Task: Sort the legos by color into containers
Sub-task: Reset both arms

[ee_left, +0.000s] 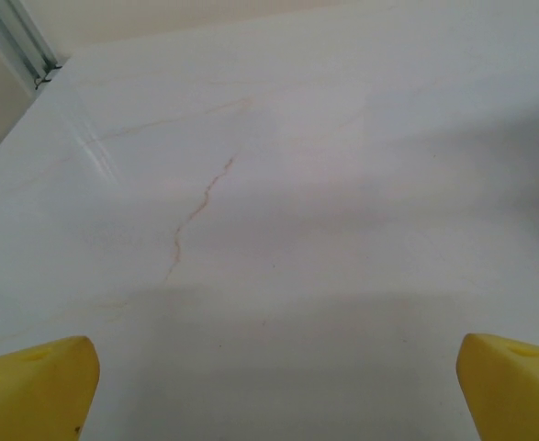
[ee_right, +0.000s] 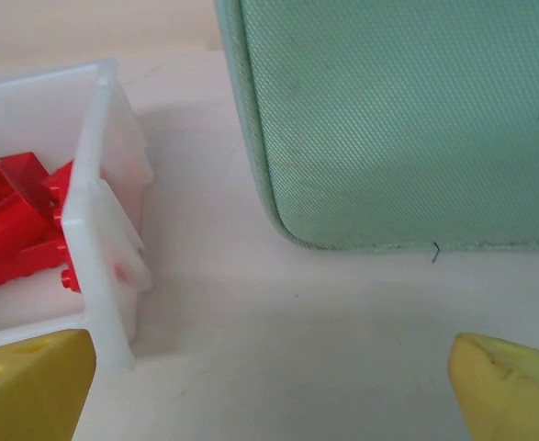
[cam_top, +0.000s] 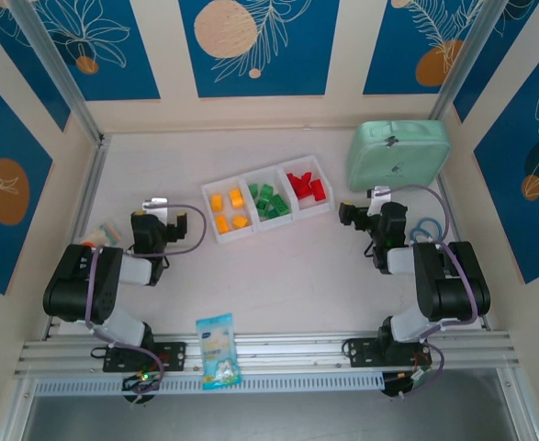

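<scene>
The white three-compartment tray, the containers (cam_top: 278,223), lies at the table's middle. Its left cell holds yellow-orange legos (cam_top: 230,211), the middle cell green legos (cam_top: 269,200), and the right cell red legos (cam_top: 307,186). My left gripper (cam_top: 162,220) rests left of the tray, open, over bare table; its yellow fingertips (ee_left: 39,390) stand wide apart around nothing (ee_left: 274,395). My right gripper (cam_top: 367,213) sits right of the tray, open and empty (ee_right: 269,386). In the right wrist view the tray's corner wall (ee_right: 95,230) and red legos (ee_right: 12,220) lie just ahead to the left.
A mint-green rounded case (cam_top: 398,154) stands at the back right, close ahead of my right gripper (ee_right: 398,119). A blue-and-white snack packet (cam_top: 218,351) lies on the front rail between the arm bases. A small clear packet (cam_top: 104,234) sits by the left arm.
</scene>
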